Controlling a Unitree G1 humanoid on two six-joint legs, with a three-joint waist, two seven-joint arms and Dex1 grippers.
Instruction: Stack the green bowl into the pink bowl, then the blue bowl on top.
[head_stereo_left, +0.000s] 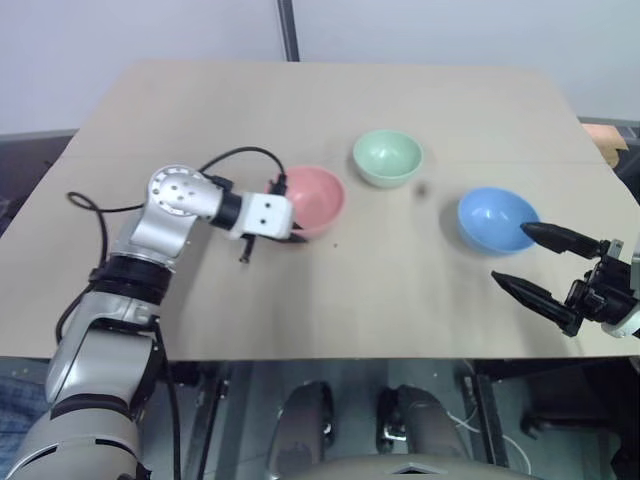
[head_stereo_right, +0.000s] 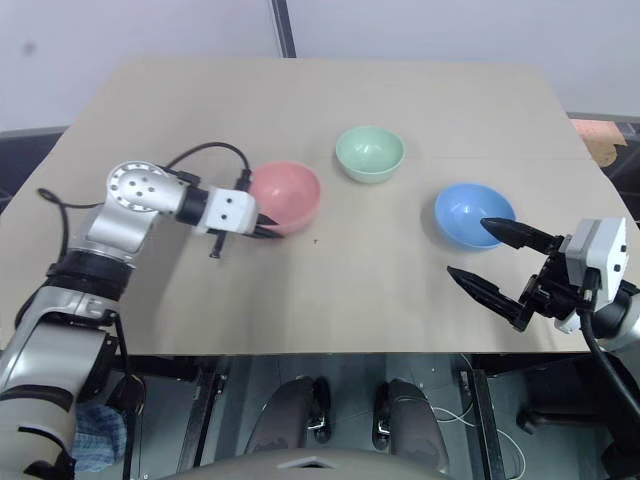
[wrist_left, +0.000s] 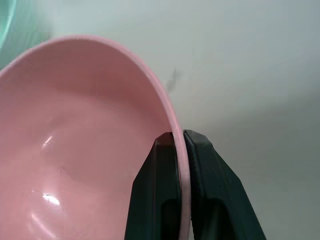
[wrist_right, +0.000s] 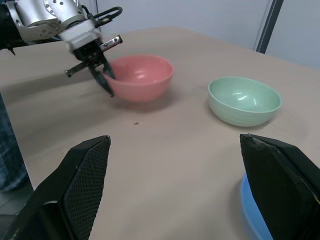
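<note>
Head views. We see a flat beige tabletop (head_stereo_left: 330, 110) carrying three small, smooth, round bowls, each standing upright and apart from the others. The salmon-pink bowl (head_stereo_left: 318, 197) sits left of centre; the pale mint-green bowl (head_stereo_left: 388, 156) lies just beyond it to the right, farther from the robot; the sky-blue bowl (head_stereo_left: 494, 218) rests well to the right, nearer the front edge. The left gripper (head_stereo_right: 266, 228) reaches in from the left and meets the pink bowl at its near rim. The right gripper (head_stereo_right: 490, 262) hovers above the table's front right area, its two black fingers spread wide with nothing between them; its upper fingertip overlaps the blue bowl's near edge in the picture, though we cannot tell whether it touches.

Left wrist view. We see the left gripper's fingers (wrist_left: 155, 190) clamped together on the pink bowl's thin rim, one finger inside the wall and one outside. A sliver of the green bowl shows at the picture's corner.

Right wrist view. We see the right gripper's fingers (wrist_right: 80, 185) wide apart and empty, framing the table. The pink bowl, pinched by the left gripper, and the green bowl stand beyond; the blue bowl's edge appears beside one finger.
</note>
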